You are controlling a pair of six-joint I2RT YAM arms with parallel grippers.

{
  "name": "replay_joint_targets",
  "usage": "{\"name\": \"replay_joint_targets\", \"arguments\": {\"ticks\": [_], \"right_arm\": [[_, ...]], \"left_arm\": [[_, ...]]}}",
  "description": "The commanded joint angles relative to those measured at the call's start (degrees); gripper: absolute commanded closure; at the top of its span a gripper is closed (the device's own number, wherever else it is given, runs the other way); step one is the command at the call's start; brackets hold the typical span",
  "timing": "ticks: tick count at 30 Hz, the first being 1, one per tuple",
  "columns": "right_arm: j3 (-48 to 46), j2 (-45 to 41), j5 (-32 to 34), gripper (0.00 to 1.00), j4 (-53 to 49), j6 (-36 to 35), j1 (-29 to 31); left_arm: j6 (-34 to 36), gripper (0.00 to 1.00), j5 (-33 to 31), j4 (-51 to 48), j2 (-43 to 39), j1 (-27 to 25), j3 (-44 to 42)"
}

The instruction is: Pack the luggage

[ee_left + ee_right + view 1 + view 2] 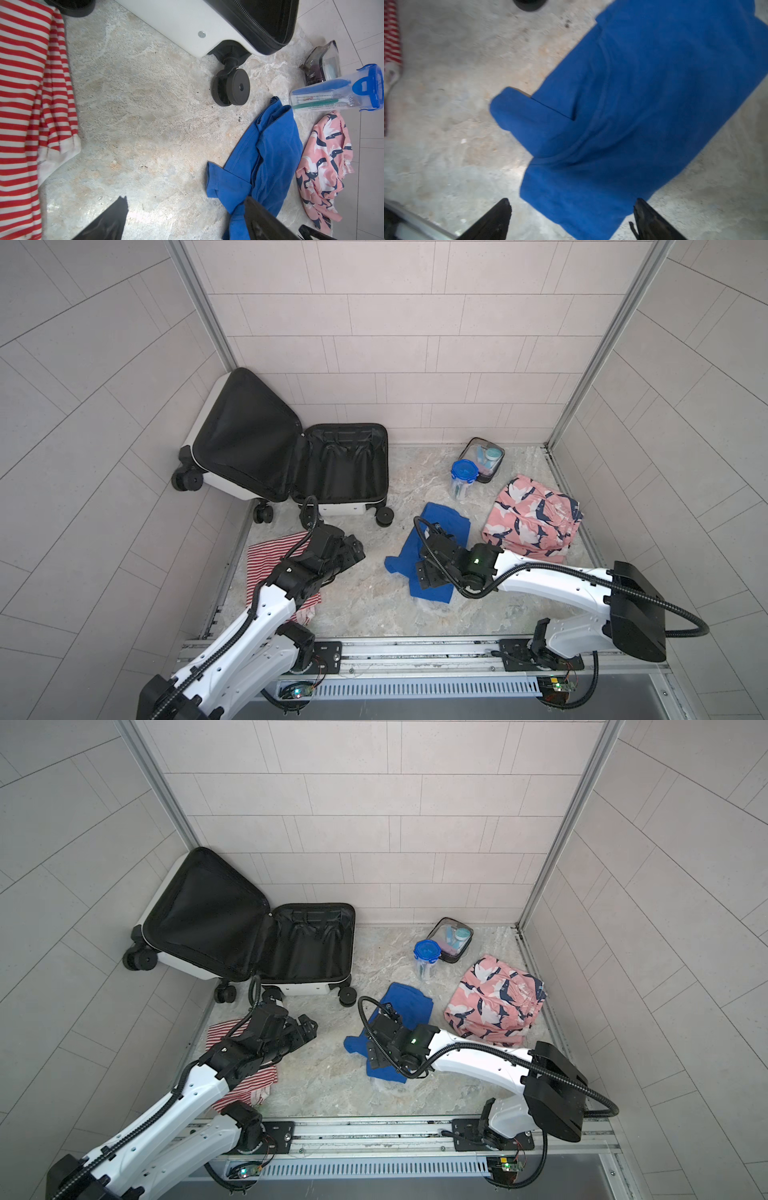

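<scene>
The luggage lies open at the back left, and both black-lined halves are empty; its white shell and a wheel show in the left wrist view. A blue garment lies crumpled mid-floor. My right gripper hovers just over its near edge, open, with the cloth showing between its fingers but not pinched. In both top views that gripper points down over the garment. My left gripper is open over bare floor, between the striped shirt and the blue garment, with nothing in it.
A red-and-white striped shirt lies partly under my left arm. A pink patterned garment sits at the right. A clear container with a blue lid and a clear toiletry pouch stand at the back right. Tiled walls enclose three sides.
</scene>
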Motion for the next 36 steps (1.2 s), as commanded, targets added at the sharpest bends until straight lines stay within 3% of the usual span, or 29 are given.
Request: {"name": "replay_joint_targets", "arguments": {"ticks": [1, 10, 21, 30, 36], "right_arm": [[-3.05, 0.94, -1.19, 0.06, 0.22, 1.25, -0.54], [-1.41, 8.94, -5.51, 0.08, 6.89, 4.62, 3.69], [17.04, 23.83, -10.91, 0.11, 9.09, 4.23, 8.57], [19.42, 15.43, -3.41, 0.08, 0.38, -0.93, 5.58], [11.01, 7.93, -0.85, 0.07, -2.92, -5.75, -4.36]], "left_arm": [[-1.70, 0.07, 0.28, 1.27, -0.65, -0.17, -1.72], [-2.86, 0.05, -0.90, 2.59, -2.41, 0.17, -4.25], [-2.78, 0.03, 4.05, 2.05, -5.56, 5.20, -6.66], [-3.42, 0.03, 8.56, 2.77, -3.30, 6.19, -7.38], [-8.76, 0.05, 13.01, 8.88, 1.45, 2.71, -11.19]]}}
